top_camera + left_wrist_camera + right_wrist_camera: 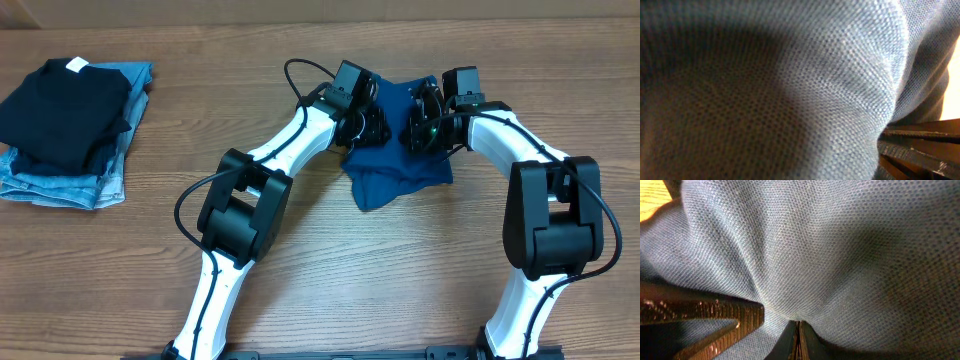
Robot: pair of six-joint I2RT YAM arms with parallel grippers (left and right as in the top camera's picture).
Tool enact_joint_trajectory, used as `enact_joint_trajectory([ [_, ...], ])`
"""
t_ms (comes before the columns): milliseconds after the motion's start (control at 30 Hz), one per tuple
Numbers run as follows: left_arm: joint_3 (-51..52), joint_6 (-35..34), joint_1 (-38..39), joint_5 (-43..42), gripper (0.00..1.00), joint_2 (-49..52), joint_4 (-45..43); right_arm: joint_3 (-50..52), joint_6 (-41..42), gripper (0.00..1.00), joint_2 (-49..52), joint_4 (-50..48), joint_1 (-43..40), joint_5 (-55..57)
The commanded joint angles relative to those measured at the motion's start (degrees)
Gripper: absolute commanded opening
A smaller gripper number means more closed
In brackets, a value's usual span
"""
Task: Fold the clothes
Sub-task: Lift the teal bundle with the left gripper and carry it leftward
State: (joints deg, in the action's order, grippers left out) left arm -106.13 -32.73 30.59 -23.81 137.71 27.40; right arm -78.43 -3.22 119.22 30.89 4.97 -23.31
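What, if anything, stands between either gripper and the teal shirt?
Nothing visible. Both grippers are at the shirt: the right gripper pinches its fabric, and the left gripper is pressed close against the cloth. The folded pile lies well aside.

Both arms share white curved links and boxy black joint housings. A black cable [181, 205] loops at the left arm's [290, 140] nine o'clock, and another sits at the right arm's [512, 135] three o'clock. The fingers [920, 152] are dark and ridged.

Wooden table [400, 285] carries a crumpled teal shirt [395, 175] and folded jeans [60, 190]
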Motion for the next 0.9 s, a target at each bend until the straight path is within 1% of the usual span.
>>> enact_joint_trajectory([
  [0,2.2,0.7,3.2,-3.0,0.04,4.4,0.5,1.4,-0.1,0.04,4.2,0.7,0.5,2.2],
  [100,2.0,2.8,3.2,-3.1,0.04,4.2,0.5,1.0,-0.1,0.04,4.0,1.0,0.5,2.3],
  [167,0.8,4.0,3.2,-3.3,0.04,4.1,1.0,-0.9,-0.1,0.04,3.0,3.2,0.2,2.0],
  [300,-2.9,6.0,2.8,-3.2,0.04,2.9,2.7,-8.1,0.6,0.04,-2.4,9.0,-1.9,-1.7],
  [333,-4.5,6.8,2.8,-3.2,0.04,2.6,4.0,-10.3,1.8,0.04,-4.3,10.8,-2.6,-1.3],
  [400,-8.3,9.5,2.8,-2.2,0.04,2.2,7.8,-13.6,4.5,0.09,-8.4,13.8,-4.5,0.9],
  [433,-10.8,11.0,2.8,-0.5,0.04,2.2,10.4,-14.7,5.6,0.14,-10.7,15.2,-5.9,2.1],
  [467,-12.4,12.0,2.8,1.1,0.04,2.2,12.3,-15.0,6.4,0.16,-12.2,15.9,-7.0,2.3],
  [533,-16.0,13.4,2.9,5.0,0.04,2.2,16.6,-15.0,7.0,0.16,-15.2,17.5,-9.6,2.3],
  [633,-21.3,13.5,2.7,9.0,0.04,2.2,22.0,-15.0,7.0,0.17,-17.3,20.2,-13.1,2.3],
  [767,-27.8,13.4,1.0,10.8,0.04,2.2,26.6,-15.0,7.0,0.17,-17.3,23.0,-16.3,2.3],
  [867,-32.5,12.6,-0.6,15.1,0.04,2.2,30.5,-15.0,6.9,0.17,-17.3,24.3,-17.9,2.3],
])
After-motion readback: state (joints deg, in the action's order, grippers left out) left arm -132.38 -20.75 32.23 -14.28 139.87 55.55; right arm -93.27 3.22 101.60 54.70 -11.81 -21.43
